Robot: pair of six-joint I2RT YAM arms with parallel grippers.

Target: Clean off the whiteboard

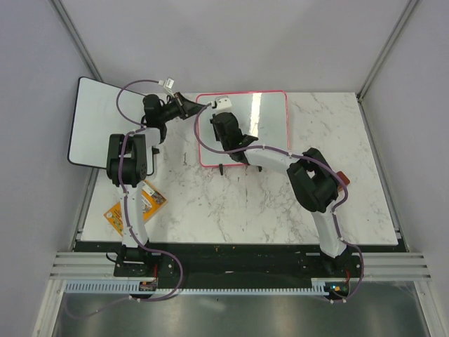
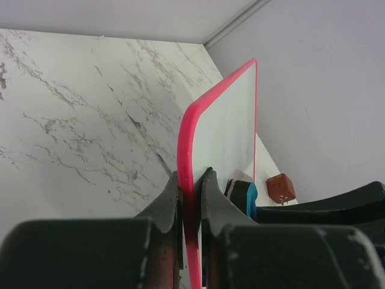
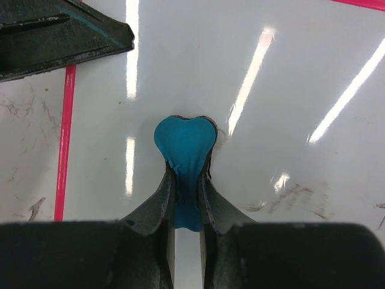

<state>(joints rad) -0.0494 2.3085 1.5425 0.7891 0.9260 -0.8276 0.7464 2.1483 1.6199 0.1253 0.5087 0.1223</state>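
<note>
The whiteboard, white with a pink-red rim, lies at the back middle of the marble table. My left gripper is shut on its rim at the board's back left corner. My right gripper is over the board's left part, shut on a blue eraser whose end is against the white surface. The eraser also shows in the left wrist view. Faint scribbles lie to the right of the eraser. The left gripper's finger shows at the top left of the right wrist view.
A black-rimmed white board leans at the far left, overhanging the table edge. An orange packet lies by the left arm. A small red-brown block sits beside the right arm and shows in the left wrist view. Grey walls enclose the table.
</note>
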